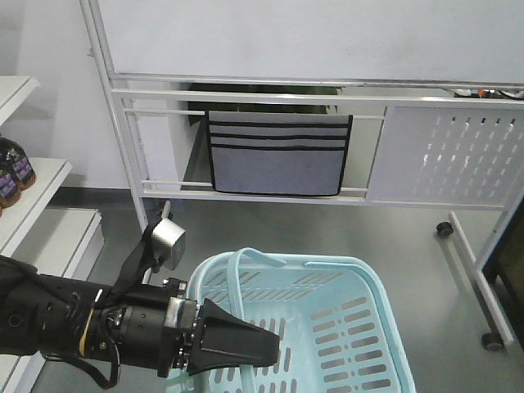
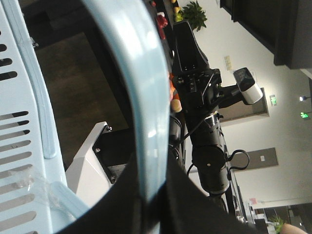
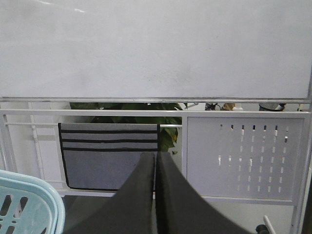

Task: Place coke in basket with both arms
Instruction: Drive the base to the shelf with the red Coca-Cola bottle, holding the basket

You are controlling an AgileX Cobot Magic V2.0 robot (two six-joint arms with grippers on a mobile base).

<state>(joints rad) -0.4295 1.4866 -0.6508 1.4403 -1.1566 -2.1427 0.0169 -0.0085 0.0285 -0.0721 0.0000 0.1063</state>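
I count one light blue basket (image 1: pixel 327 262), two dark bottles (image 1: pixel 18 164) with purple labels, one grey fabric organiser (image 1: pixel 278 160), one whiteboard (image 1: pixel 311 37), two caster wheels (image 1: pixel 444 229), and two grippers of mine: left gripper (image 1: pixel 275 348) and right gripper (image 3: pixel 155 155).

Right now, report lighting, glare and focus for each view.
Front view: even light, sharp, no glare. Left wrist view: the basket handle looms close with a pale sheen. Right wrist view: flat light, right pincer soft at close range.
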